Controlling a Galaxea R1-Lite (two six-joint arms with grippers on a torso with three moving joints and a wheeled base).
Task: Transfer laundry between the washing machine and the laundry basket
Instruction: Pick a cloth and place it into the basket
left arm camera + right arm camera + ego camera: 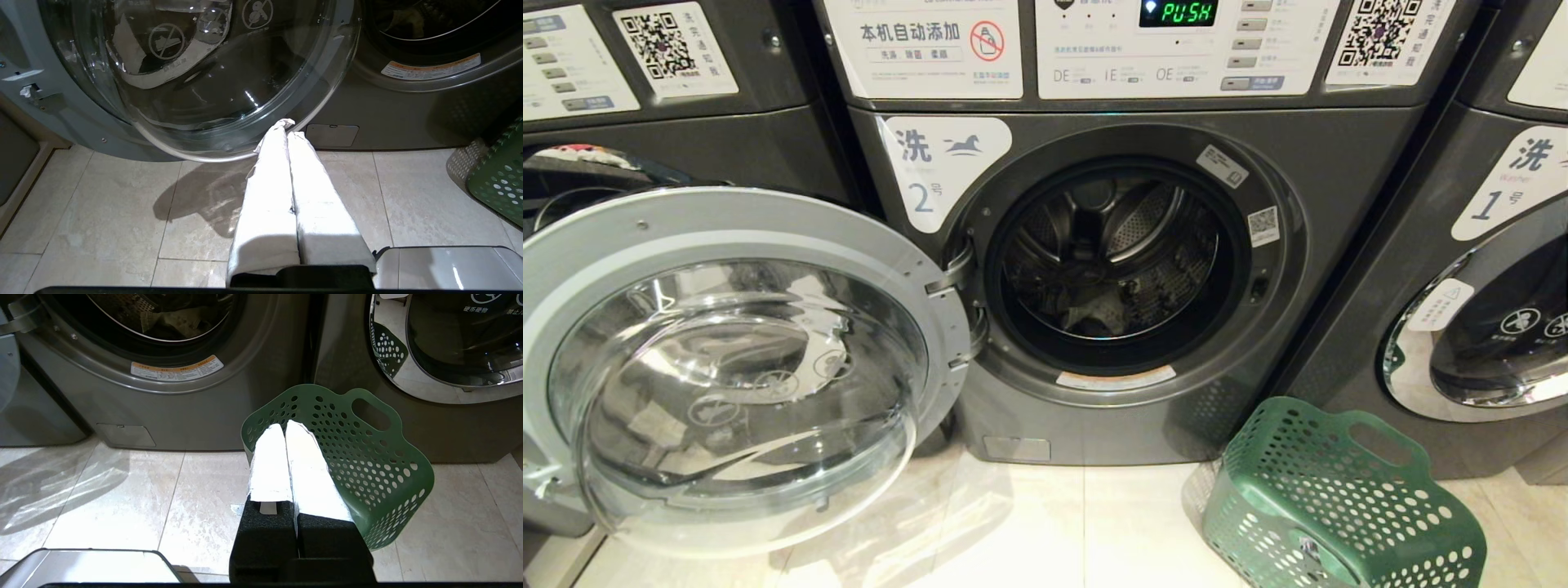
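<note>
The washing machine (1143, 269) stands with its door (727, 359) swung wide, the laundry (1098, 310) inside its drum; the laundry basket (1339, 506) sits on the floor beside it; left gripper (286, 126) and right gripper (284, 428) both closed, empty
</note>
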